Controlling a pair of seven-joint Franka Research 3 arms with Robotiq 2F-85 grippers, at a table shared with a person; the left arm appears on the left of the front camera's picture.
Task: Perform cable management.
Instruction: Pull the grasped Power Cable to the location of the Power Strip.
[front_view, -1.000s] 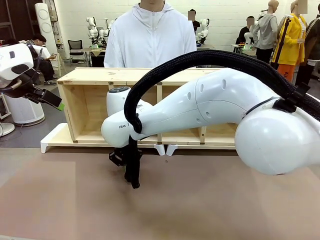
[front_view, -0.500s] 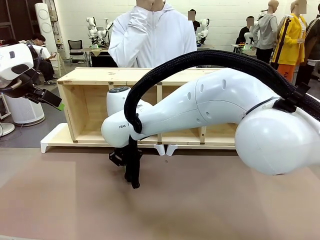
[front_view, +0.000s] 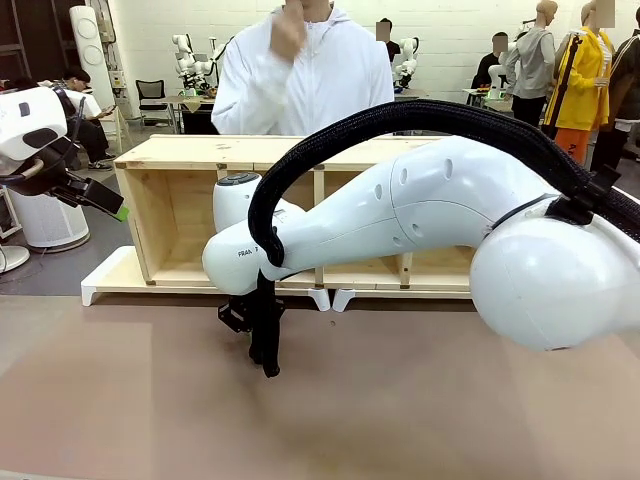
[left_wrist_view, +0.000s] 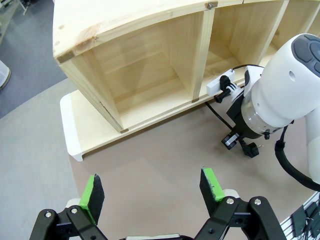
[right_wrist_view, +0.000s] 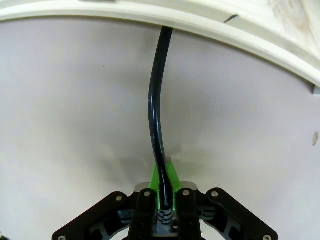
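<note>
The cable (right_wrist_view: 154, 105) is a thin black cord that runs from under the wooden shelf's white base down between my right gripper's (right_wrist_view: 164, 192) green pads, which are shut on it. In the left wrist view the same cable (left_wrist_view: 214, 106) leads from the shelf's foot to the right gripper (left_wrist_view: 231, 140), low over the table, and its small black plug (left_wrist_view: 251, 149) lies just beside it. In the front view the right gripper (front_view: 238, 315) sits in front of the shelf, left of its middle. My left gripper (left_wrist_view: 150, 189) hangs high at the left, open with nothing in it.
A wooden shelf (front_view: 170, 200) with open compartments stands across the table's far side. A person in a white hoodie (front_view: 300, 75) stands behind it. The right arm's thick braided hose (front_view: 265, 340) arches over the arm to its wrist.
The person has raised a hand to the face. Neither arm nor the cable has visibly moved.
</note>
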